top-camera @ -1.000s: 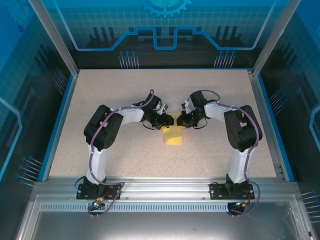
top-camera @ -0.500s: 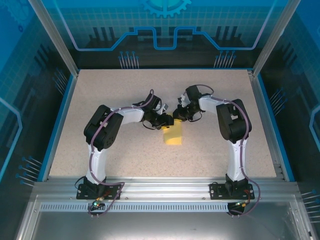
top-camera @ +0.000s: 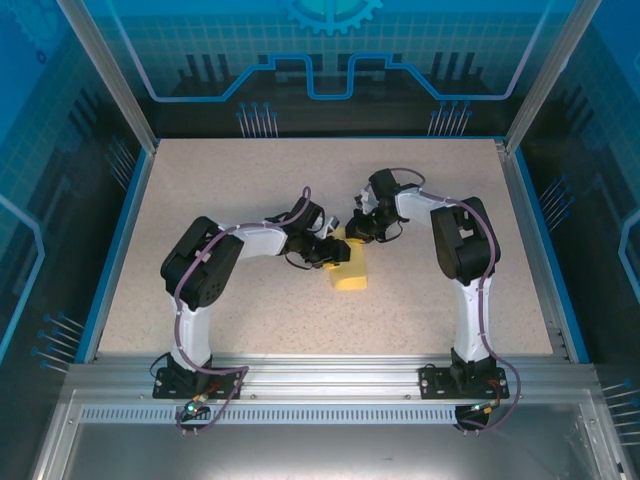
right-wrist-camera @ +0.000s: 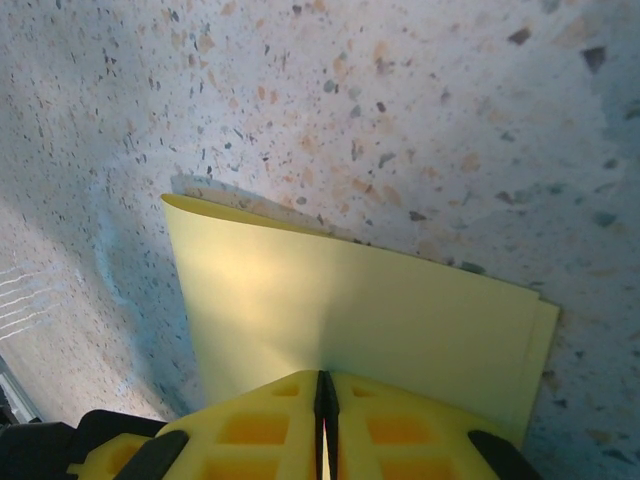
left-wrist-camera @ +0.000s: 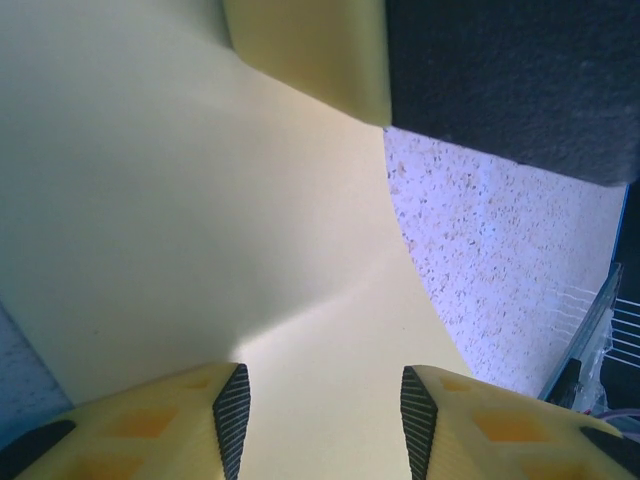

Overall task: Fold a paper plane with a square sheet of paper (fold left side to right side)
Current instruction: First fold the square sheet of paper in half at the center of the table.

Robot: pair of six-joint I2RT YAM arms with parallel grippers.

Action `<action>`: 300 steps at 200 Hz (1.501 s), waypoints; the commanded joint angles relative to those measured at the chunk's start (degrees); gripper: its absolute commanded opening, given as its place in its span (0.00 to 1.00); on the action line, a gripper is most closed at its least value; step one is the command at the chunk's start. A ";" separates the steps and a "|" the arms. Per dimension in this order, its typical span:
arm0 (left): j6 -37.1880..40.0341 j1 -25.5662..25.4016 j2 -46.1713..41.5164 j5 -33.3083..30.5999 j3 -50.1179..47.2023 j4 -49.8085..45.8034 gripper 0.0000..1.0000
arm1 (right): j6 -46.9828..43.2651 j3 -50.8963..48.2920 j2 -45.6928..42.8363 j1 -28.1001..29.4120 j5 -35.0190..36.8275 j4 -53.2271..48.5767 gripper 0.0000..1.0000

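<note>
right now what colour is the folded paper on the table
The paper is plain bright yellow, best seen in the right wrist view.

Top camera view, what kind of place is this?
Probably a robotics lab cell or demo booth: a speckled table fenced by aluminium posts and blue see-through panels printed with gears and circuit lines, with a left arm and a right arm bolted to a metal rail at its near edge.

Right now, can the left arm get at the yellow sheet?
Probably yes: the left pincer hangs open right over the sheet, nothing between. The right pincer, shut on its far edge, leaves the near part free.
</note>
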 commanded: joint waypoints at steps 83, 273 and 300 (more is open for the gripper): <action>5.98 -4.41 -5.41 0.52 -8.12 1.74 0.48 | -0.33 -0.84 3.00 1.43 4.32 -5.33 0.12; 4.72 -4.05 -5.34 0.31 -4.75 1.82 0.53 | -0.13 -2.29 0.33 1.80 1.37 -2.61 0.14; 3.67 -4.06 -2.49 -0.59 -4.79 2.54 0.52 | 0.05 -1.73 -1.73 1.83 -0.64 -1.07 0.15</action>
